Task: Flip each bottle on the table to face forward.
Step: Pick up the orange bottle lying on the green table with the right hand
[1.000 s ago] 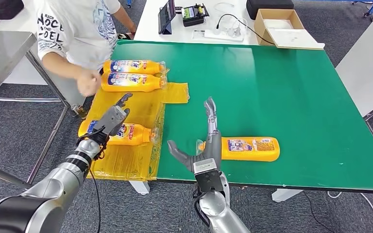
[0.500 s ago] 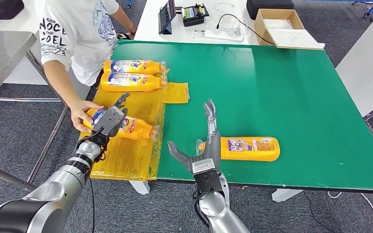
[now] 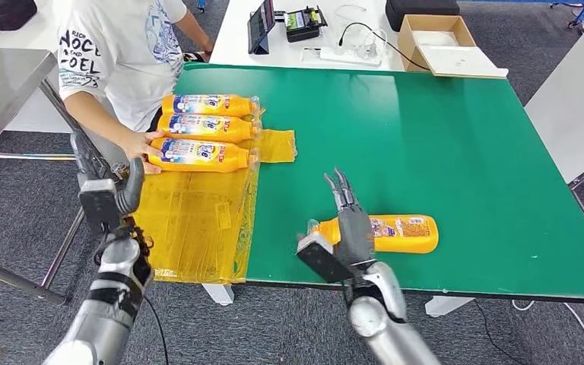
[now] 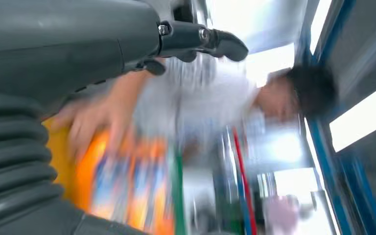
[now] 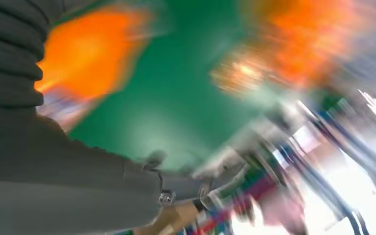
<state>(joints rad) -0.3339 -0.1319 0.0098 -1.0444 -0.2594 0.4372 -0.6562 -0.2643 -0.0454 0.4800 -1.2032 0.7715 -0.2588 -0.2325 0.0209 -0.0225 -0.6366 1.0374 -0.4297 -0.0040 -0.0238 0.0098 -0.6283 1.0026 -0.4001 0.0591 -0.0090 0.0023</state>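
Over lone bottle [image 3: 395, 233], right hand [image 3: 352, 228]

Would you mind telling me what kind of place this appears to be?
Probably a robotics lab or test workspace: a green-topped table, a white bench with electronics and a power strip, and grey carpet floor.
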